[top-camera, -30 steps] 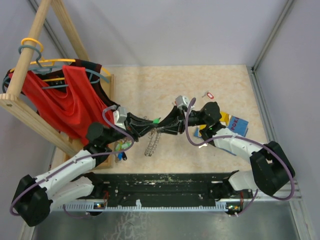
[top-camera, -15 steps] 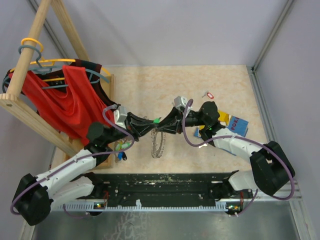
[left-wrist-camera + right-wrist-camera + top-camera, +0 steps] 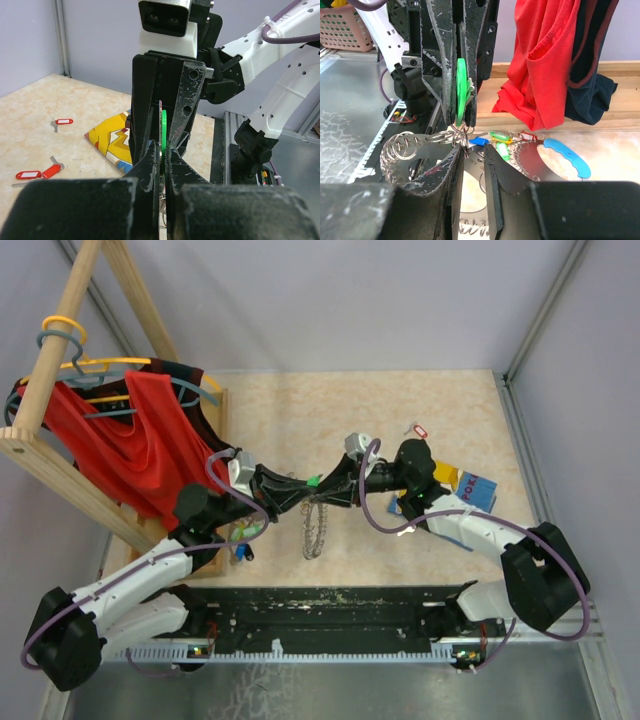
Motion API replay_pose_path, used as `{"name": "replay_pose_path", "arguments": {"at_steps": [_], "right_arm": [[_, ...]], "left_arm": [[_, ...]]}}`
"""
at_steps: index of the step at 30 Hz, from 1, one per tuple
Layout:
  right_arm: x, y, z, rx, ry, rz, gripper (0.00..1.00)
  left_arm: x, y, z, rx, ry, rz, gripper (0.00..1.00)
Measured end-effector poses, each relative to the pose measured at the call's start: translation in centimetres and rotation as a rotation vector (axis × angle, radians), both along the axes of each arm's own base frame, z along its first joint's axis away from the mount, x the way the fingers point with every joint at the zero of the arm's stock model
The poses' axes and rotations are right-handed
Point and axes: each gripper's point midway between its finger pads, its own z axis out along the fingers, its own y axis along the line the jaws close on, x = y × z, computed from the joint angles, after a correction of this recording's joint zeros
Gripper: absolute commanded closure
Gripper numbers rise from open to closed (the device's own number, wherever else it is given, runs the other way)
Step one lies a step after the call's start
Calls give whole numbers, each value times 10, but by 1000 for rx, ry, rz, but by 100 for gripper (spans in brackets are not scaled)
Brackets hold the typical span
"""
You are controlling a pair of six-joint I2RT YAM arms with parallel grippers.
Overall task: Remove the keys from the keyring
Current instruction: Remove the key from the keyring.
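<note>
Left gripper (image 3: 162,150): jaws clamped flat on green tag (image 3: 461,90), tag edge-on between pads. Right gripper (image 3: 472,160) nose-to-nose with it, jaws narrowly parted. Small split ring under tag sits at right jaw tips; cannot tell if pinched. Keyring (image 3: 317,525) hangs below both sets of jaws, silver loops fanned out. Other keys (image 3: 499,136), with blue, green and red tags, lie on table beyond right jaws, below red garment (image 3: 545,60).
</note>
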Motion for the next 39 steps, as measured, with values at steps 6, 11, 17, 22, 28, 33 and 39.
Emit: {"name": "replay_pose_path", "arguments": {"at_steps": [6,11,17,22,28,33,39], "right_arm": [[0,0,1,4,-2,0,77],[1,0,1,4,1,-4,77],[2,0,2,6,-8,-11,83],[2,0,2,3,-16,-12,92],[2,-1,5,0,-26,-7,96],[1,-1,4,-7,-30,-3,99],[2,-2,1,-29,-42,-4,100]], "left_arm": [[2,0,1,-6,8,8,100],[3,1,2,-13,19,18,100],[4,2,3,-20,20,26,100],[4,4,4,-21,22,38,100],[5,7,6,-21,16,56,100],[7,8,4,-12,18,69,100],[12,9,-1,5,33,97,100]]}}
